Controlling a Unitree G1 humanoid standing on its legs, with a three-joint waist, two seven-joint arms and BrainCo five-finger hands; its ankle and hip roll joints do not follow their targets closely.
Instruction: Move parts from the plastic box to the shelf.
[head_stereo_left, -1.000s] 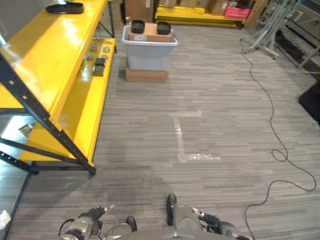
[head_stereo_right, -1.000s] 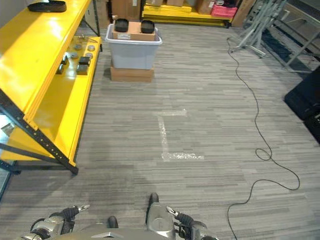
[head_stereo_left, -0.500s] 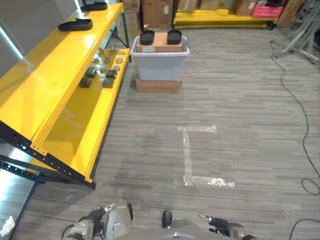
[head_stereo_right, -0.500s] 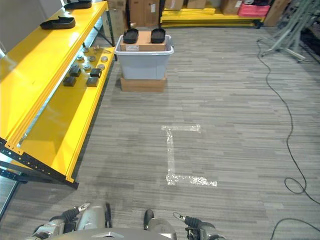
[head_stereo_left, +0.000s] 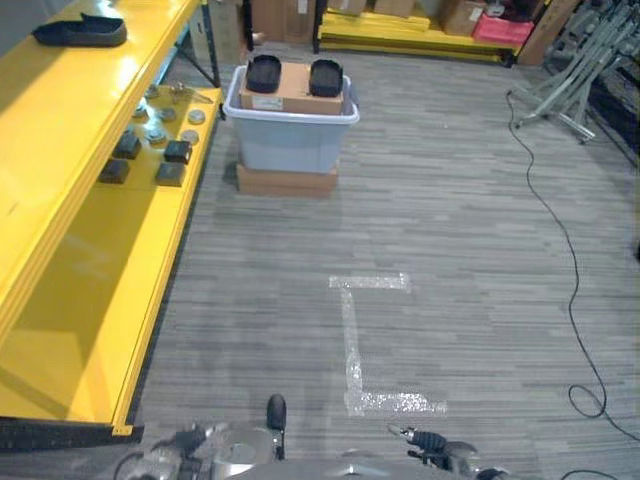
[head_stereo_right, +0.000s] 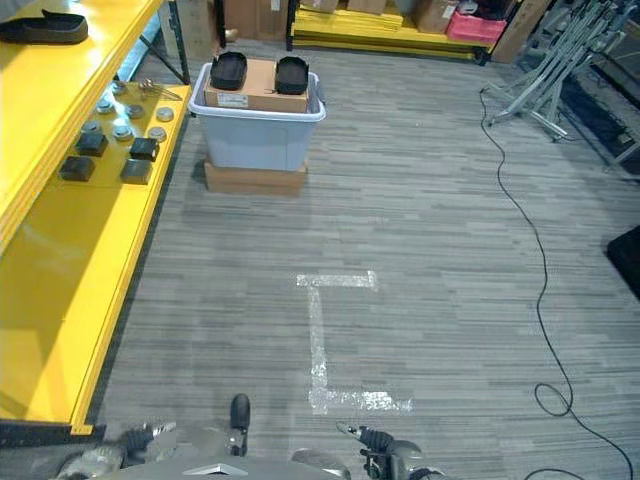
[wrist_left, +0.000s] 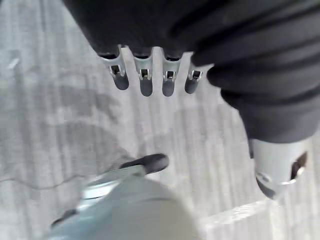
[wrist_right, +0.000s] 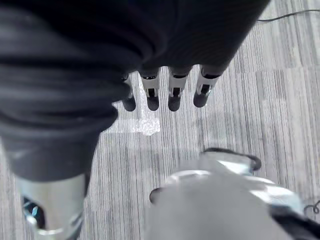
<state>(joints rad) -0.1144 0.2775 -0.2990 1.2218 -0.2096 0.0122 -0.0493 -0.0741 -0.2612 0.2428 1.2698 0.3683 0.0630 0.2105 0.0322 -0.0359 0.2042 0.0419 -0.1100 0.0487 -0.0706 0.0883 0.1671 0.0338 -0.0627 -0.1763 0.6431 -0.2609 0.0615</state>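
Camera swung — grey plastic box (head_stereo_left: 290, 140) nearer yellow shelf (head_stereo_left: 95, 170)

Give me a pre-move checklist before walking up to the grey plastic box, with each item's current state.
1. Left hand empty, fingers straight: ok.
2. Right hand empty, fingers straight: ok.
3. Grey plastic box within reach: not ok, it stands far ahead on a flat brown cardboard base.
4. Parts to fetch in view: ok, two black trays sit on a brown carton in the box.
5. Free space on the yellow shelf: ok, near end bare; small dark parts lie at the far end.
6. Black cable off the path: ok, it runs to the right.
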